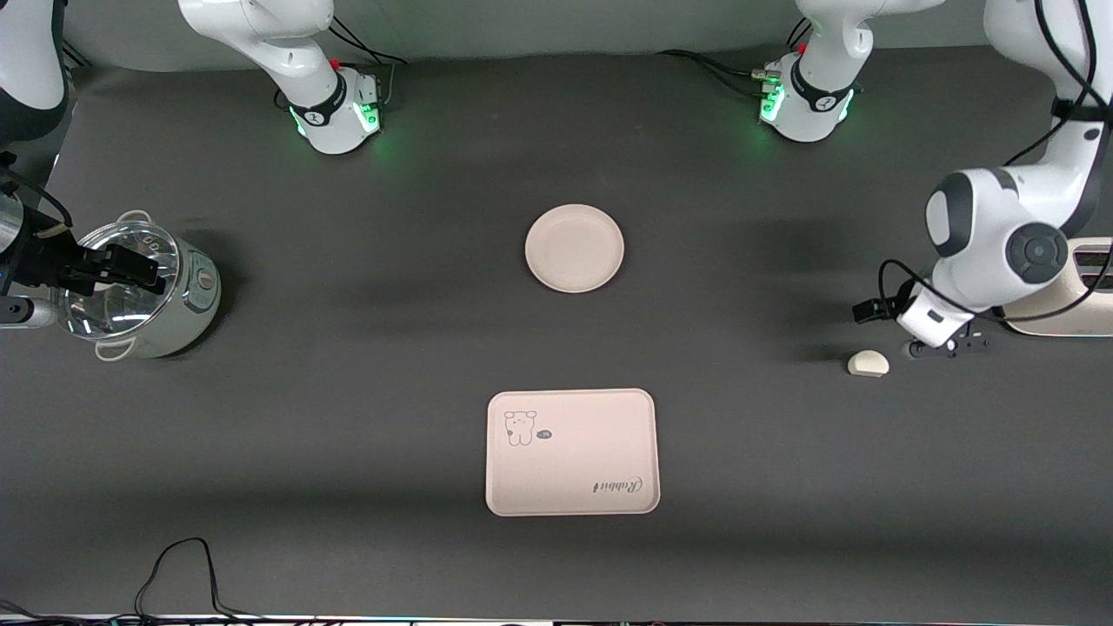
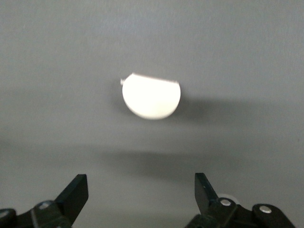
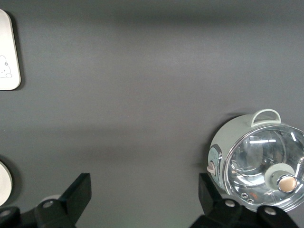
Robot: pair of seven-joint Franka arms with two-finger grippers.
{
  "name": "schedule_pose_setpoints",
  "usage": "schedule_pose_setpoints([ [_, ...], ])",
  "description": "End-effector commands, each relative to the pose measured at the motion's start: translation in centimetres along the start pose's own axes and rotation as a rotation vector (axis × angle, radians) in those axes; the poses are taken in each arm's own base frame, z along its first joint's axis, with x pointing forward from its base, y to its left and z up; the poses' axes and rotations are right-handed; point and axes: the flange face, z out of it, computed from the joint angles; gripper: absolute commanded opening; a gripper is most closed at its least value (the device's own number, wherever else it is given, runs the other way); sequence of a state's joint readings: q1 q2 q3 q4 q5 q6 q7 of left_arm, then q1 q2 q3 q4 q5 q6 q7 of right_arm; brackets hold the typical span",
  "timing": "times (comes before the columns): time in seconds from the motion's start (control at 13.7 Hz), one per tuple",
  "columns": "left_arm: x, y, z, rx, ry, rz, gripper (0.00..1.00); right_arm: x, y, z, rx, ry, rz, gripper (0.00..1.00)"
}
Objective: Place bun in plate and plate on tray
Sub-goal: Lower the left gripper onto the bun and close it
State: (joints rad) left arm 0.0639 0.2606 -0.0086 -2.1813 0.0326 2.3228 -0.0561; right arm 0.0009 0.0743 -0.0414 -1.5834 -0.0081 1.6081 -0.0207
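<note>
A dark gray table [image 1: 348, 365] seen from above, w/ two white robot arms based along the top edge.

The plate [image 1: 574, 248] is sitting empty near the table's middle. The tray [image 1: 571, 452] is lying nearer the front camera than the plate, well apart from it, also empty; its rabbit drawing and "Rabbit" script are facing up. A corner of the tray [image 3: 8, 52] and a sliver of the plate [image 3: 4, 183] are showing at the edge of the right wrist view.

The bun [image 1: 868, 363] is resting on the bare table toward the left arm's end, well apart from both plate and tray. In the left wrist view the bun [image 2: 151, 98] is showing as a white half-moon w/ one flat edge.

The left gripper [image 1: 943, 346] is hovering near the bun, well above the table, not touching it. Its fingers [image 2: 76, 192] are spread wide, released, holding nothing.

The right gripper [image 1: 117, 268] is hovering over a pot [image 1: 148, 291] w/ a clear glass lid at the right arm's end of the table. Its fingers [image 3: 80, 192] are also spread apart and empty; the pot [image 3: 256, 161] is sitting just off to one side in that wrist view.

A black cable [image 1: 178, 569] is lying near the front edge.
</note>
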Motion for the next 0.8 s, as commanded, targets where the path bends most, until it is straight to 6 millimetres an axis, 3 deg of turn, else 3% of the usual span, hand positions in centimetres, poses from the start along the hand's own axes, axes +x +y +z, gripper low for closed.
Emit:
schedule_pose_setpoints([
  [0.0,3.2,0.4,1.2,0.008,-0.008,-0.005,1.00,0.1,-0.3,-0.2,-0.011,0.013,-0.012,1.00],
  [0.22,5.4,-0.1,3.3,0.006,-0.019,-0.014,1.00,0.1,-0.5,-0.2,-0.011,0.017,-0.023,1.00],
  [0.73,7.3,-0.3,6.3,-0.007,-0.043,-0.060,0.96,-0.1,-0.4,-0.2,-0.011,0.016,-0.025,1.00],
])
